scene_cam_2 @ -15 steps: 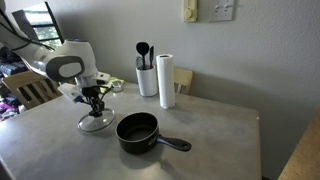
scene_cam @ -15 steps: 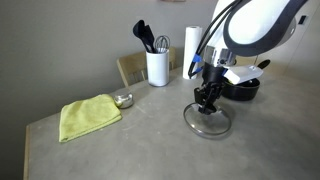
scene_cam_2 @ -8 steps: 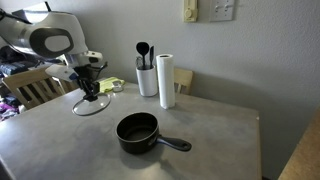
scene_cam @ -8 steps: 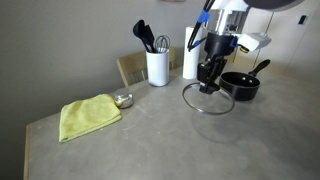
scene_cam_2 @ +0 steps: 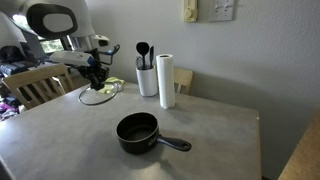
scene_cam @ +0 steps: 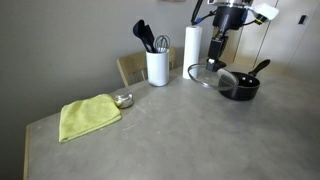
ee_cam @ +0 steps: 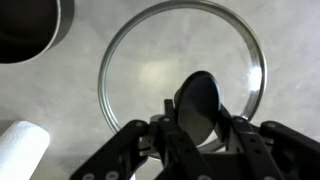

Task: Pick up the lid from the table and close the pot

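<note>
My gripper (scene_cam: 216, 58) is shut on the dark knob of the round glass lid (scene_cam: 205, 76) and holds it in the air above the grey table (scene_cam: 160, 135). The lid hangs tilted, just beside the black pot (scene_cam: 243, 88) in this view. In an exterior view the gripper (scene_cam_2: 97, 80) and lid (scene_cam_2: 100, 95) are up and back from the pot (scene_cam_2: 138, 130), whose long handle points away from them. In the wrist view my gripper (ee_cam: 198, 118) clamps the knob, the lid's metal rim (ee_cam: 150, 70) rings it, and the pot (ee_cam: 25, 25) shows at the top left corner.
A white utensil holder (scene_cam: 157, 67) and a paper towel roll (scene_cam: 191, 52) stand at the back of the table. A yellow cloth (scene_cam: 88, 116) and a small metal bowl (scene_cam: 123, 99) lie nearby. A wooden chair (scene_cam_2: 35, 88) stands at the table's edge.
The gripper has lifted the lid off the table and carried it almost straight up. The pot has not moved.
</note>
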You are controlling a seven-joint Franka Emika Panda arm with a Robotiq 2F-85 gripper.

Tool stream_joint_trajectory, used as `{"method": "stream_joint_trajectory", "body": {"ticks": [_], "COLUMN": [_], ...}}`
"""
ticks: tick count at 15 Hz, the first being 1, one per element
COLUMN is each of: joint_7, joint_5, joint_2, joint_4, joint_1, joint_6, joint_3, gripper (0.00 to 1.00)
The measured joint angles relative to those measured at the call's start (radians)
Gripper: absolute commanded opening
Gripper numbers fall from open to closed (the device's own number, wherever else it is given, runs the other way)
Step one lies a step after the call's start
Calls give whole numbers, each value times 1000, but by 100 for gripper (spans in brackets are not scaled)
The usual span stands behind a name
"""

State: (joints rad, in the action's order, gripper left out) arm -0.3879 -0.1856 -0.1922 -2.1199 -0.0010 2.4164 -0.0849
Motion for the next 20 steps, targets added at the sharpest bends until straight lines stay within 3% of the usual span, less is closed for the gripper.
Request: {"method": "stream_joint_trajectory", "body": {"ticks": [4, 7, 12, 20], "joint_7": [-294, -419, -519, -535], "joint_5": [-86, -94, -92, -85], "joint_2": [-43, -103, -178, -232], "joint_4": [92, 167, 248, 309], "joint_1": [-100, -154, -208, -261], "joint_6": [-92, -167, -225, -269], "joint_3": [15, 39, 75, 111], "gripper": [15, 15, 15, 15]}}
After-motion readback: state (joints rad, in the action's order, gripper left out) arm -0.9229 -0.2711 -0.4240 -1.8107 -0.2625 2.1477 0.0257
